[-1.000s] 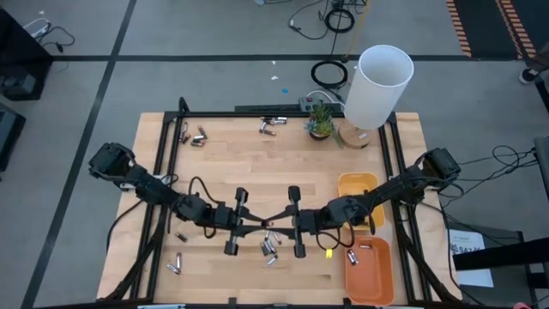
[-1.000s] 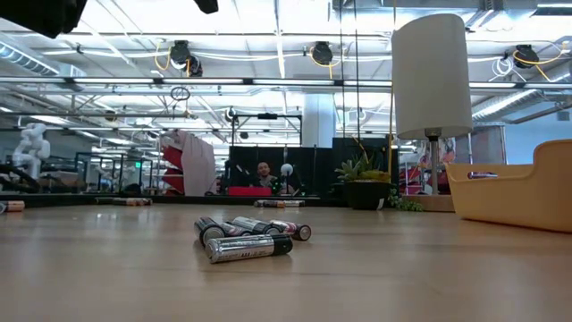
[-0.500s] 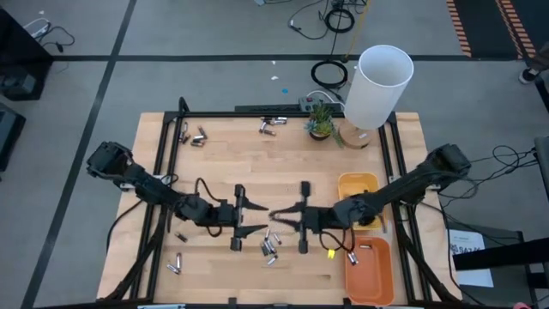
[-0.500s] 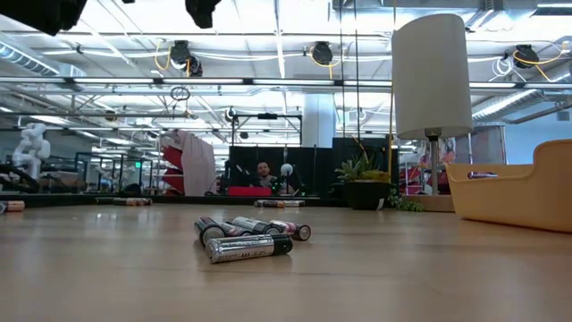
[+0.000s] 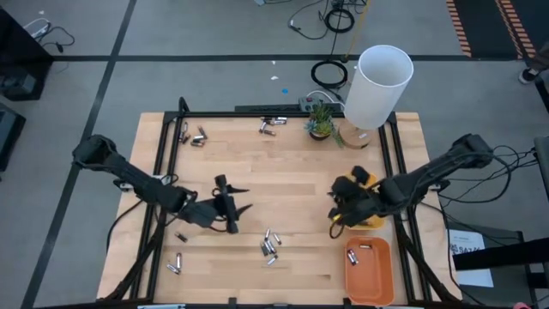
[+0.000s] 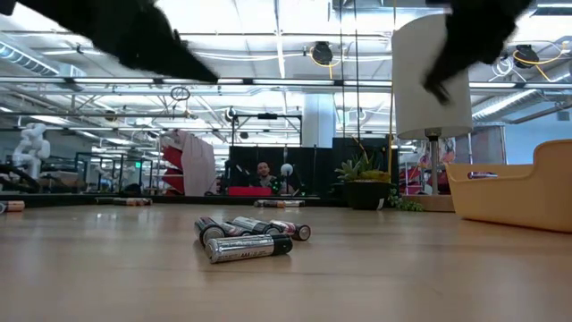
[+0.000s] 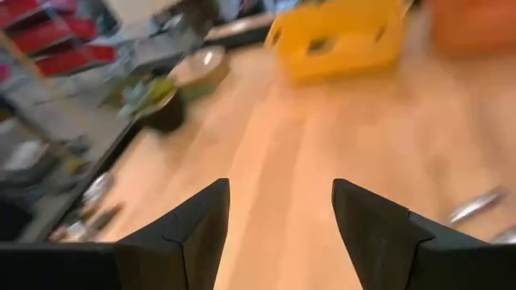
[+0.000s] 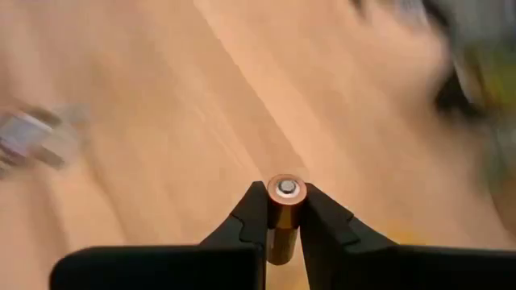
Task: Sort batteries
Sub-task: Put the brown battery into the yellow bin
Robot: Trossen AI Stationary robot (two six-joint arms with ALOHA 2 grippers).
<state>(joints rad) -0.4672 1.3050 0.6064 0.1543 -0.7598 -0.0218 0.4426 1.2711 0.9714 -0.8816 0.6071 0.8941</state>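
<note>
A cluster of batteries (image 5: 270, 246) lies on the wooden table, near its middle (image 6: 250, 237). More batteries lie at the near left (image 5: 176, 262) and along the far edge (image 5: 270, 126). My right gripper (image 8: 285, 197) is shut on one battery (image 8: 285, 190) with a copper-coloured end. It hangs at the yellow tray's (image 5: 358, 182) near left corner (image 5: 334, 215). My left gripper (image 5: 236, 199) is open and holds nothing (image 7: 280, 189), left of the table's middle and above the wood. My right gripper pinches the battery between its two fingertips, on the sides just behind the copper-coloured end (image 8: 282, 217). The battery lies along the fingers, that end facing back toward the wrist camera. The fingers slant downward and the battery is clear of the table.
An orange tray (image 5: 369, 268) with a battery in it stands at the near right, the yellow tray just beyond it. A white lamp (image 5: 377, 86) and a small plant (image 5: 320, 120) stand at the far right. Black frame rails run along the table's left and right sides.
The two grippers met tip to tip over the table's middle, then drew apart. My left gripper opened and pulled back toward the left edge. My right gripper swung toward the right edge and the yellow tray, turning as it went, with the battery between its fingers.
</note>
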